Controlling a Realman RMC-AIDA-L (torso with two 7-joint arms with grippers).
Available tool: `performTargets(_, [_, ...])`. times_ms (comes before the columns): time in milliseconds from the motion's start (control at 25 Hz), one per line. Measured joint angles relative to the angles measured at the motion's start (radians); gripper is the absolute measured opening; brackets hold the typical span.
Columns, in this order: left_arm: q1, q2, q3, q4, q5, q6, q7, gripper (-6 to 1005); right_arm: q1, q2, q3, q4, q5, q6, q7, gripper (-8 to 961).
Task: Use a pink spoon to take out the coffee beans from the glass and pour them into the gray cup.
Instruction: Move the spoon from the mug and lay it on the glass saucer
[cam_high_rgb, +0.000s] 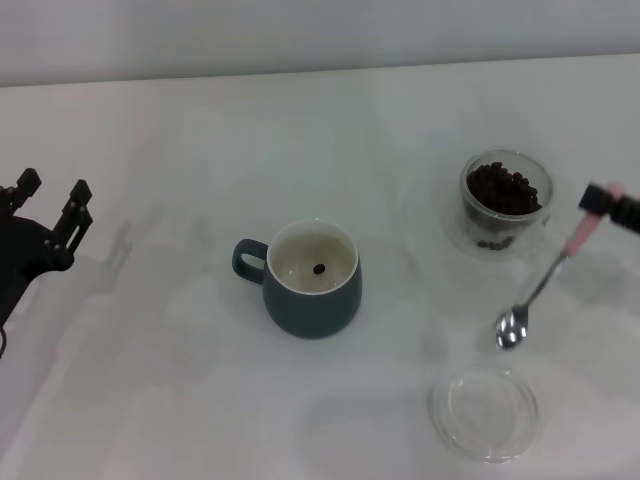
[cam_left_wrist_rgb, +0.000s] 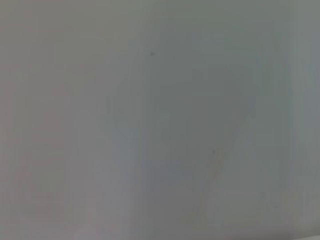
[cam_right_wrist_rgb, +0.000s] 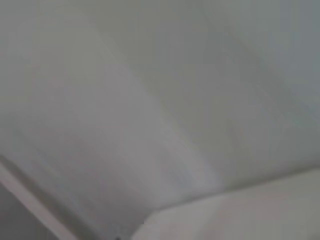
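Right claw (cam_high_rgb: 600, 203) is gripping the pink spoon (cam_high_rgb: 545, 282) by its handle, bowl empty, just near of the glass (cam_high_rgb: 506, 201). I'd lower the spoon onto the flat clear dish.

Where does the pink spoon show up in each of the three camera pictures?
Head view: the pink spoon hangs at the right edge, handle up in the right tool, bowl low between the glass of coffee beans and the flat clear dish.
Left wrist view: not in it; only a blank pale surface.
Right wrist view: not in it; only a blurred pale surface.
Shared landmark: just the white table.
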Motion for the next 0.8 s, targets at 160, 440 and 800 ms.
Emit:
performTargets(160, [-0.006, 0.001, -0.001, 0.005, 0.000, 0.001, 0.000, 593, -0.003, -0.006, -0.003, -0.003, -0.080, 0.002, 0.002, 153])
performTargets(440, [-0.012, 0.001, -0.001, 0.004, -0.001, 0.016, 0.000, 592, -0.008, -0.001, -0.012, 0.005, -0.120, 0.001, -0.008, 154])
performTargets(800, [-0.014, 0.000, -0.001, 0.000, -0.001, 0.017, 0.000, 592, -0.012, 0.013, -0.020, 0.005, -0.140, -0.003, -0.066, 153])
